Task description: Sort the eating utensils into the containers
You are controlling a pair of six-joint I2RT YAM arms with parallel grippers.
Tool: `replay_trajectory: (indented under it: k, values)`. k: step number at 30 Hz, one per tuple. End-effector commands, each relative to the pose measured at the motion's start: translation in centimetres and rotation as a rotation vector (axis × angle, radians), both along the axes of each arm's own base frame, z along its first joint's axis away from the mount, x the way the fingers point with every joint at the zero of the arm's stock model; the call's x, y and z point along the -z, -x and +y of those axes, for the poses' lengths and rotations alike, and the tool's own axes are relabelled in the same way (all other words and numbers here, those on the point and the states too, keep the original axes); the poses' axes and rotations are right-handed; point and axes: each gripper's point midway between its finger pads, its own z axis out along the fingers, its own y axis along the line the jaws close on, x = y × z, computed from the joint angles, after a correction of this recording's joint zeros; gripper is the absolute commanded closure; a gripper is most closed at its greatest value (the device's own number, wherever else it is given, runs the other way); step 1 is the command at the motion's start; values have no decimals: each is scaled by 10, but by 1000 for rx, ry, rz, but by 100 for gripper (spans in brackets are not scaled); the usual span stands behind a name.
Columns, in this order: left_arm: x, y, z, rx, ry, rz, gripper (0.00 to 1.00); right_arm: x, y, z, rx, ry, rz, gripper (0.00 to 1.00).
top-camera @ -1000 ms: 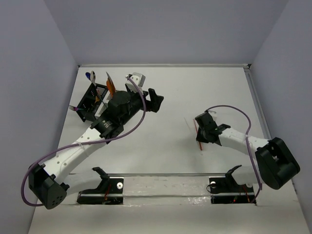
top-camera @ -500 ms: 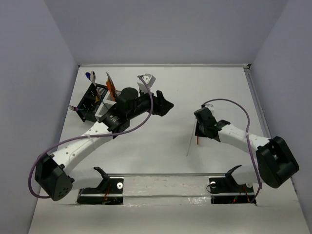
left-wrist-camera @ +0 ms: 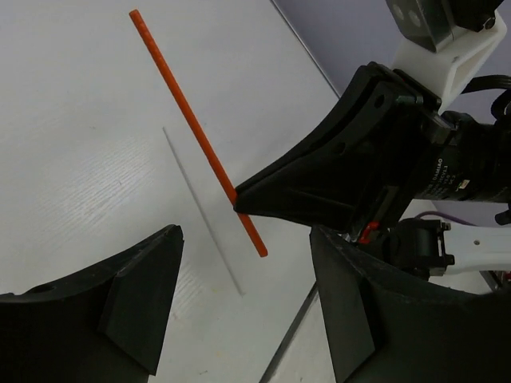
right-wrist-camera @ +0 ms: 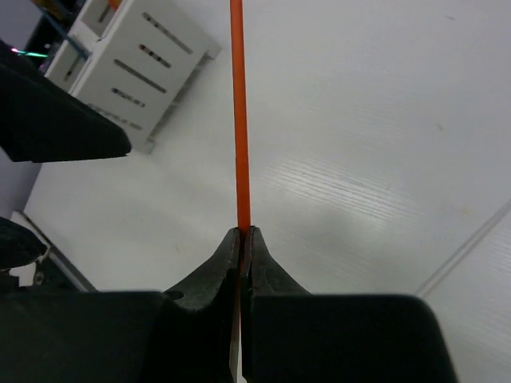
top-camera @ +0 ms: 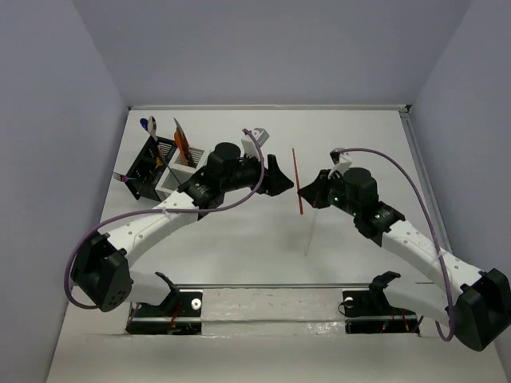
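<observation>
So the orange stick (top-camera: 298,179) is held up off the table (top-camera: 239,255), around the middle and a bit toward the far edge. It's pinched near one end by the tightly pressed jaws of the right gripper (right-wrist-camera: 242,233). The left gripper (top-camera: 275,175) is right at it, jaws still open but closing around it.

Looks like a handover is being set up, since the caddies are over in the far left corner. Next, the stick probably has to be clamped by the left jaws before it's let go by the right.

Count:
- one orange stick
- one white stick (top-camera: 311,233), lying on the table nearer the near edge
- two caddies, a black caddy (top-camera: 142,171) and a white caddy (top-camera: 170,190)

A blue piece (top-camera: 148,124) and an orange piece (top-camera: 181,140) can be seen poking out. The rest inside can't be counted.
</observation>
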Motion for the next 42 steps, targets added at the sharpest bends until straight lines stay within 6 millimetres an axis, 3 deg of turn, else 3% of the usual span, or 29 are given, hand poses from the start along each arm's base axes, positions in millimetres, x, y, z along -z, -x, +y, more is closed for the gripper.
replay_trajectory:
  k: [1, 9, 11, 16, 19, 20, 22, 24, 25, 26, 28, 29, 31, 32, 38, 41, 42]
  values:
    - [-31, -1, -10, 34, 81, -64, 36, -32, 21, 36, -207, -158, -68, 100]
    - [-12, -18, -7, -38, 16, -73, 41, -36, 48, 60, -370, -253, -56, 100]
    - [-8, -28, -1, -91, -15, -98, 53, -35, 51, 62, -385, -263, -54, 100]
    - [-5, -35, 4, -135, -25, -116, 99, -25, 55, 60, -392, -267, -38, 100]
    - [-7, -43, 10, -183, -40, -138, 100, -22, 61, 60, -400, -266, -34, 100]
    - [-8, -45, 13, -200, -54, -146, 100, -21, 62, 59, -394, -265, -35, 80]
    - [-13, -57, 28, -282, -108, -204, 100, -23, 63, 55, -380, -267, -52, 58]
    - [-17, -78, 56, -386, -152, -240, 100, -21, 66, 50, -366, -269, -63, 43]
    - [-20, -78, 59, -400, -154, -244, 100, -17, 66, 49, -359, -263, -57, 39]
    - [-21, -94, 83, -475, -173, -249, 100, -15, 69, 46, -353, -261, -55, 33]
    - [-36, -109, 115, -570, -157, -266, 100, -12, 68, 41, -326, -249, -63, 32]
    - [-42, -122, 147, -657, -162, -279, 100, -13, 69, 38, -314, -249, -74, 32]
    - [-64, -129, 192, -814, -165, -325, 100, 1, 66, 30, -264, -215, -53, 32]
    - [-77, -130, 227, -932, -179, -363, 100, 7, 66, 25, -237, -194, -48, 32]
    - [-103, -124, 300, -1197, -236, -458, 100, 29, 62, 10, -159, -130, -27, 32]
    - [-92, -126, 334, -1319, -307, -446, 100, 55, 48, -10, -1, -55, 50, 32]
    - [-88, -128, 334, -1320, -312, -442, 100, 61, 46, -16, 38, -40, 70, 32]
